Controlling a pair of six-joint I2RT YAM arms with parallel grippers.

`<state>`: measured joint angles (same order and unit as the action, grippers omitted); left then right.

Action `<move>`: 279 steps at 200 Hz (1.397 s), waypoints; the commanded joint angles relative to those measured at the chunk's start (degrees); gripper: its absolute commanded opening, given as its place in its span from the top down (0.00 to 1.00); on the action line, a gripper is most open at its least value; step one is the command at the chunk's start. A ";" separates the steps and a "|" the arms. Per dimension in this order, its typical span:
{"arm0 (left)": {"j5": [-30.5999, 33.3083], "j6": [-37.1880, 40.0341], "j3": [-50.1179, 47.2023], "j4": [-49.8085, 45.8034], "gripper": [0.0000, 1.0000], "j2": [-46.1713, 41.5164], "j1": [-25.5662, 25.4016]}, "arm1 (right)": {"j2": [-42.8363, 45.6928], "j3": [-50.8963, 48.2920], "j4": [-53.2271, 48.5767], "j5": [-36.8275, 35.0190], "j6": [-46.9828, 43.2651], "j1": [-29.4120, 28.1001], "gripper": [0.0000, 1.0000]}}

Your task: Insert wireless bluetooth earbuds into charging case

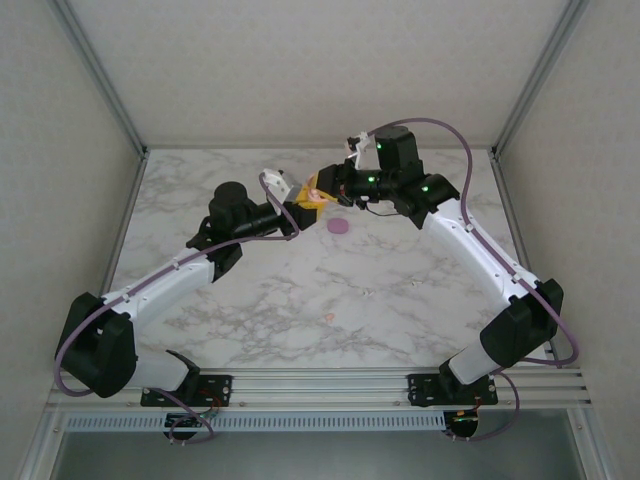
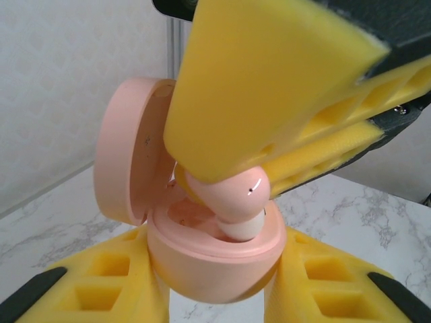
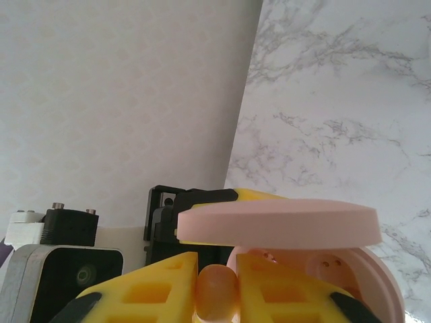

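Observation:
My left gripper (image 2: 215, 286) is shut on a pink-orange charging case (image 2: 215, 262), holding its body upright between the yellow fingers, with the lid (image 2: 128, 155) hinged open to the left. A pink-orange earbud (image 2: 236, 198) is pinched in my right gripper (image 3: 215, 291), which is shut on it. The bud's whitish tip dips into the right-hand well of the case and the left well looks empty. In the right wrist view the earbud (image 3: 215, 293) sits between the yellow pads below the lid (image 3: 276, 222). Both grippers meet above the far middle of the table, the left (image 1: 300, 207) against the right (image 1: 325, 190).
A small rounded purple item (image 1: 340, 226) lies on the marble table (image 1: 300, 290) just in front of the grippers. A tiny pink-orange bit (image 1: 329, 317) lies nearer the arms' bases. Pale walls with metal rails close the table in on three sides.

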<state>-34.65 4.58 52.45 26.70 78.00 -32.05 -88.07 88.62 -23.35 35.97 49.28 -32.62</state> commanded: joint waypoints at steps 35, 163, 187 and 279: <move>-1.89 -2.03 2.27 7.32 0.75 -1.79 -1.21 | -1.21 0.23 -5.74 -3.06 -2.06 -1.15 0.76; -1.82 -1.86 2.49 6.34 0.75 -1.80 -1.26 | -1.78 5.41 -13.91 -7.57 -5.06 -1.18 0.70; -2.00 -1.77 2.62 6.01 0.75 -1.71 -1.26 | -2.19 5.86 -13.96 -7.62 -5.15 -1.16 0.74; -0.76 -1.66 2.74 5.84 0.76 -1.66 -1.26 | -2.04 7.54 -18.53 -8.48 -6.97 -1.14 0.76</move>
<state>-34.68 3.57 52.45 26.74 78.00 -32.91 -89.91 96.01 -36.25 29.06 44.01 -33.41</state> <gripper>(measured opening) 0.334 0.238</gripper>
